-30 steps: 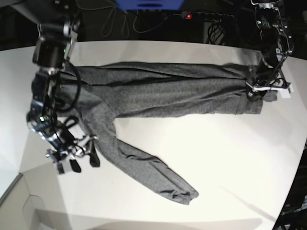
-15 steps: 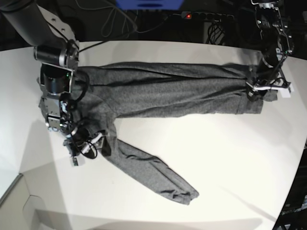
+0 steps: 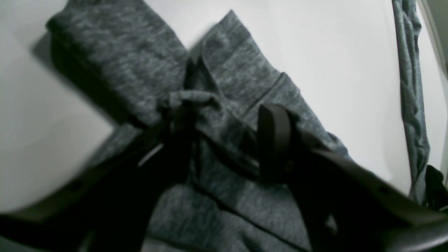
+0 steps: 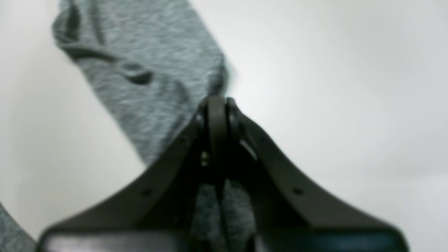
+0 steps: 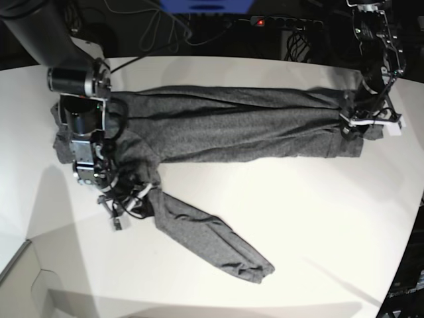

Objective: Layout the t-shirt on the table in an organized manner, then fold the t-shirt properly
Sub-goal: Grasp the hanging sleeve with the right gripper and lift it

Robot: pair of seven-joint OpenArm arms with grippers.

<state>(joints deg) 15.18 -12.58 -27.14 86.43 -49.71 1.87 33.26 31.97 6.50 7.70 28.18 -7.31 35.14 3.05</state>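
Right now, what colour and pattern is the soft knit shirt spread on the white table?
Heathered dark grey shirt, plain, no print; clearest in the base view.

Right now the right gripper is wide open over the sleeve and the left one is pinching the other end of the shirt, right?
No. The right gripper is shut, not wide open: the right wrist view shows its jaws pressed together at the edge of the sleeve. Nor is the left one pinching: in the left wrist view the left gripper is part open above the shirt at the other end.
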